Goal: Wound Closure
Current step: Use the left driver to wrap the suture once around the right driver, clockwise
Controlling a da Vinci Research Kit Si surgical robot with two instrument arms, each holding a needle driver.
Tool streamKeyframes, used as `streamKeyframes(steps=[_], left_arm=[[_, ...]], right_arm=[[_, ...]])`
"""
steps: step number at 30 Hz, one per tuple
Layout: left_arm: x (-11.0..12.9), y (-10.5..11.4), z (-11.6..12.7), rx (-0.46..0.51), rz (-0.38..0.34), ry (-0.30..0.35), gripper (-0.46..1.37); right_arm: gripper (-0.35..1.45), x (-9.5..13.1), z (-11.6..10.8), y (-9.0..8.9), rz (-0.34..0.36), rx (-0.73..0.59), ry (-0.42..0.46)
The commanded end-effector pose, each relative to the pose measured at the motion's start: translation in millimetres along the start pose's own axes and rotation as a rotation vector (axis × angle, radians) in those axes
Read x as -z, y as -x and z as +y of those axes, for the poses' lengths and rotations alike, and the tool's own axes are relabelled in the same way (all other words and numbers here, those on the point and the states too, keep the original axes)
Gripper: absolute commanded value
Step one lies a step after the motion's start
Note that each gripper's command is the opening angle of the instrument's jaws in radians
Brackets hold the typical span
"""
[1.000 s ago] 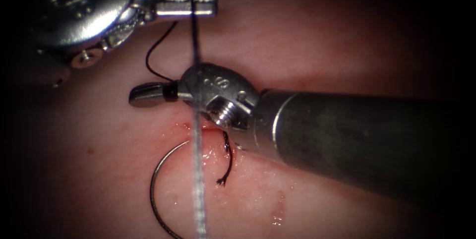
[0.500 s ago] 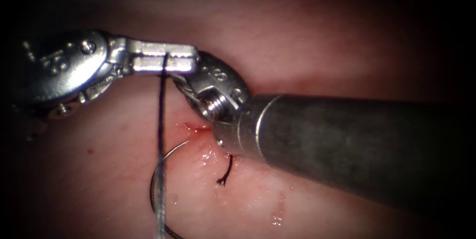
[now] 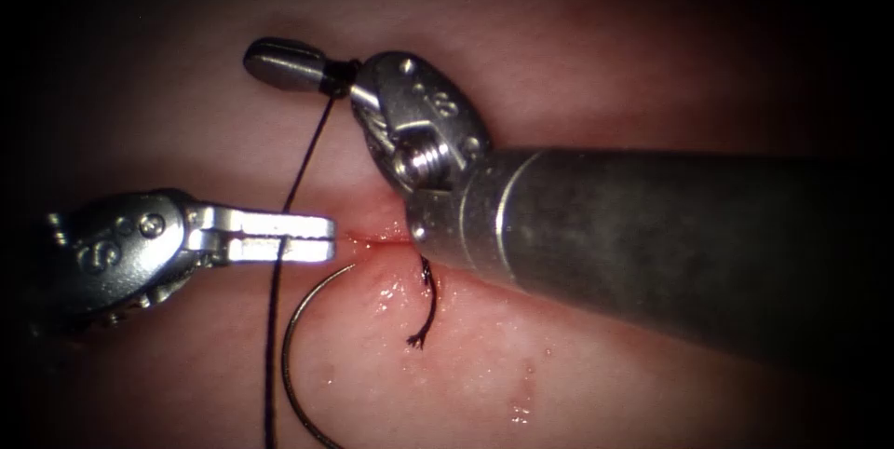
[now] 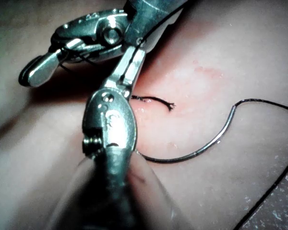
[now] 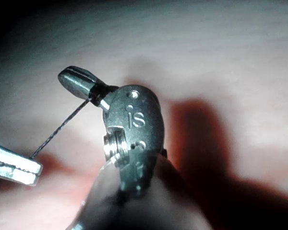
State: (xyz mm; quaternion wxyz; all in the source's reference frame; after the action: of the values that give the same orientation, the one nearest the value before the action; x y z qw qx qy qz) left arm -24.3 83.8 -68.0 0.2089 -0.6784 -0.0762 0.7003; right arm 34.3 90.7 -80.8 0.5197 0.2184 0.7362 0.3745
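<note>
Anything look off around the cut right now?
Nothing damaged. The needle lies loose on the tissue, held by neither tool. The left tool grips the thread, which is wrapped around the right tool's jaws; a frayed cut end sticks up beside the cut.

the needle is cut off by the endoscope view's near edge, so its far end and any swage cannot be told; the thread also runs out past that edge. the cut is covered to the right by the right tool, and the base of the cut thread end is hidden beneath its shaft
</note>
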Motion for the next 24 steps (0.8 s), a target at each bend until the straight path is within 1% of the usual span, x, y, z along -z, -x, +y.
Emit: streamKeyframes(steps=[1,2,3,4,6,9,10,13,15,17,19,24], left_arm=[[-0.2,0.5,-0.1,0.003,0.006,0.003,-0.35],[-0.3,0.7,-0.1,0.007,0.006,0.006,-0.35],[-0.5,1.2,-0.4,0.008,0.009,0.007,-0.35],[-0.5,1.3,-0.5,0.007,0.012,0.006,-0.35],[-0.7,2.4,-1.1,0.021,0.018,0.009,-0.35],[-0.6,3.4,-1.9,0.03,0.029,0.009,-0.35],[-0.5,3.9,-2.3,0.039,0.039,0.005,-0.35],[-0.3,5.2,-3.5,0.056,0.04,-0.002,-0.35],[-0.4,6.0,-4.0,0.066,0.042,-0.001,-0.35],[-0.4,6.5,-4.4,0.068,0.051,-0.003,-0.35],[-0.6,6.9,-4.8,0.084,0.076,-0.007,-0.35],[-0.8,7.4,-5.4,0.11,0.087,-0.01,-0.35]], right_arm=[[-0.35,0.1,-0.2,-0.1,0.017,-0.037,-0.073],[-0.35,0.3,-0.2,-0.2,0.022,-0.047,-0.09],[-0.35,0.6,-0.3,-0.4,0.029,-0.058,-0.133],[-0.35,0.7,-0.3,-0.4,0.028,-0.061,-0.141],[-0.35,1.5,-0.5,-0.7,0.033,-0.081,-0.207],[-0.35,2.1,-0.6,-0.9,0.03,-0.094,-0.251],[-0.35,2.4,-0.7,-1.0,0.033,-0.101,-0.251],[-0.35,3.3,-0.7,-1.3,0.048,-0.12,-0.229],[-0.35,3.8,-0.6,-1.6,0.042,-0.127,-0.228],[-0.35,4.1,-0.5,-1.7,0.038,-0.132,-0.229],[-0.35,4.5,-0.3,-1.8,0.029,-0.14,-0.231],[-0.35,5.2,-0.2,-2.1,0.024,-0.122,-0.234]])
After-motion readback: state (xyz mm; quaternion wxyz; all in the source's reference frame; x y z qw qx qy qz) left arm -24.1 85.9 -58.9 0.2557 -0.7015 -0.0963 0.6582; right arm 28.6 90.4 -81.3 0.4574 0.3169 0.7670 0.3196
